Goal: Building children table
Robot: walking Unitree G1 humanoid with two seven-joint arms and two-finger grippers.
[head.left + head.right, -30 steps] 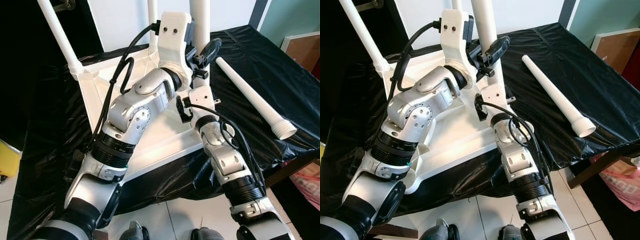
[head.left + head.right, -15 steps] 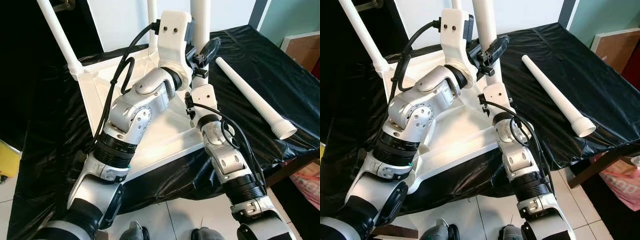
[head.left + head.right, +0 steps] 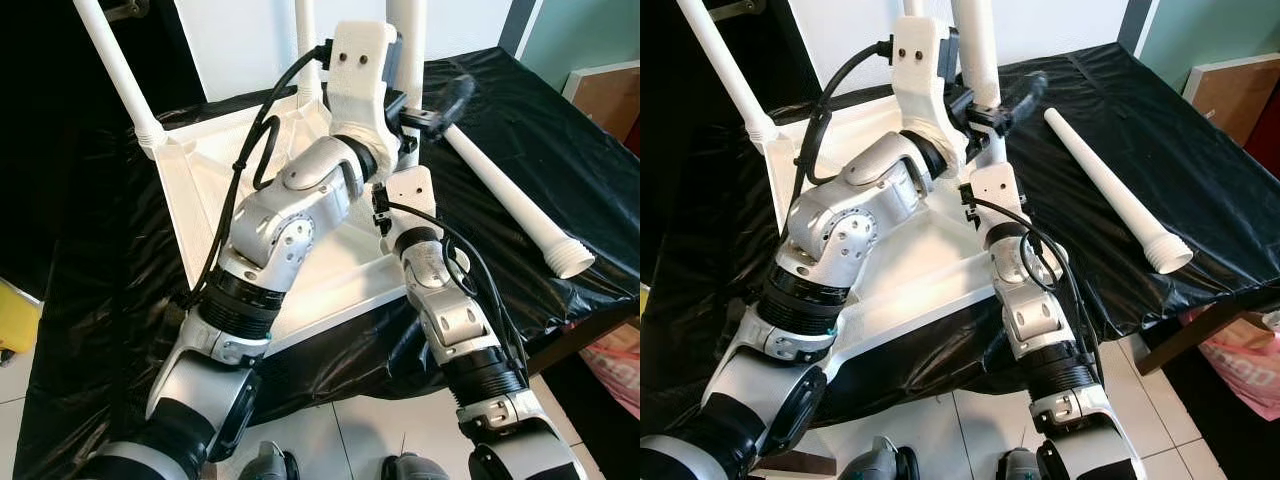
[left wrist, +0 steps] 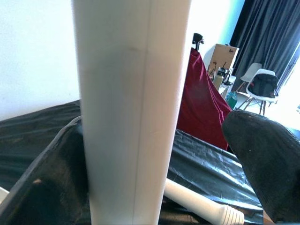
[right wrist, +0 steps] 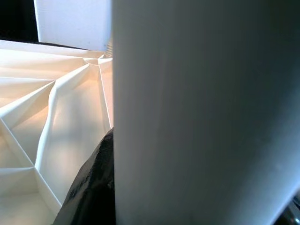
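I've got the tabletop (image 3: 250, 200) lying upside down on the black sheet (image 3: 560, 170), ribbed underside facing up. Three legs stand up out of it: one at the far left corner (image 3: 115, 70), one at the back (image 3: 305, 40), and the near right one (image 3: 408, 35) that both arms are on. My left gripper (image 3: 430, 100) is up on that near right leg, fingers spread apart, the leg standing between them; in the left wrist view one black finger (image 4: 267, 164) sits well off the white tube (image 4: 131, 112). My right gripper (image 3: 405, 185) is lower down, at the foot of the same leg where it meets the tabletop corner. The right wrist view has the leg pressed up close with a dark finger (image 5: 91, 187) beside it, and I cannot tell if that gripper is gripping or loose. The fourth leg (image 3: 510, 195) lies loose on the sheet to the right, threaded end towards me
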